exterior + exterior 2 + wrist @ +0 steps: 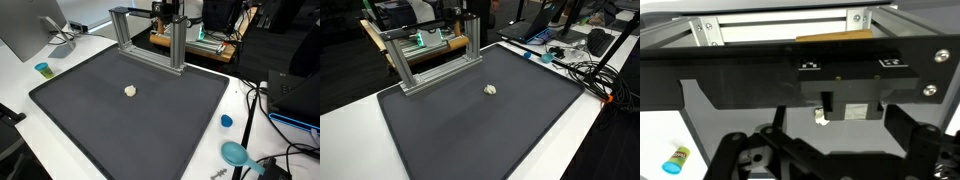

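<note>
A small cream-white lump lies near the middle of a dark grey mat; it also shows in an exterior view. An aluminium frame stands at the mat's far edge. My gripper hangs high behind the top of that frame, far from the lump, and is only partly in view. In the wrist view the two dark fingers are spread wide and hold nothing. The lump appears small beyond the frame's dark crossbar.
A small yellow-green tub with a blue lid stands left of the mat and also shows in the wrist view. A blue cap and a teal round tool lie to the mat's right. Cables and a monitor border the table.
</note>
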